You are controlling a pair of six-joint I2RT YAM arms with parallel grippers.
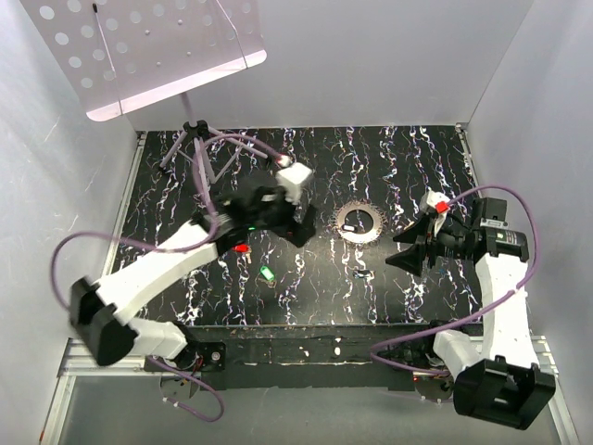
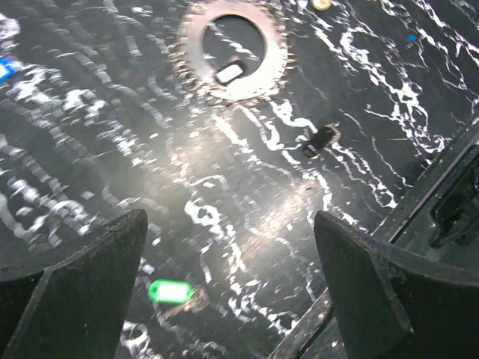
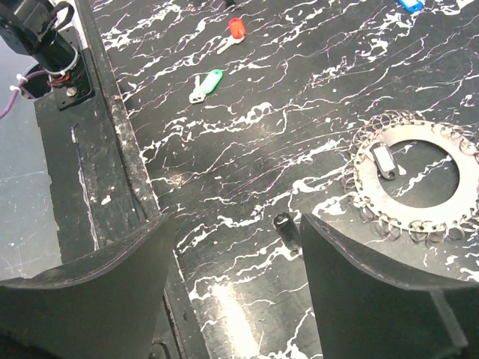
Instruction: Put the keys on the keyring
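Observation:
The toothed silvery keyring [image 1: 358, 222] lies on the black marbled table, with a dark-tagged key [image 3: 384, 161] inside its open centre. A red key [image 1: 242, 248] and a green key [image 1: 268, 273] lie to its left, and a small black key [image 1: 363, 274] lies in front of it. My left gripper [image 1: 301, 230] is open and empty just left of the ring; its view shows the ring [image 2: 233, 52] ahead and the green key [image 2: 171, 291] between the fingers below. My right gripper [image 1: 405, 250] is open and empty right of the ring, with the black key [image 3: 286, 228] near its right finger. A blue key [image 3: 410, 4] lies far off.
A stand with tripod legs [image 1: 199, 139] and a perforated white plate [image 1: 139, 46] stands at the back left. A small brass knob [image 2: 321, 4] lies beyond the ring. White walls close in the table. The table's raised front edge [image 3: 112, 172] runs below the right gripper.

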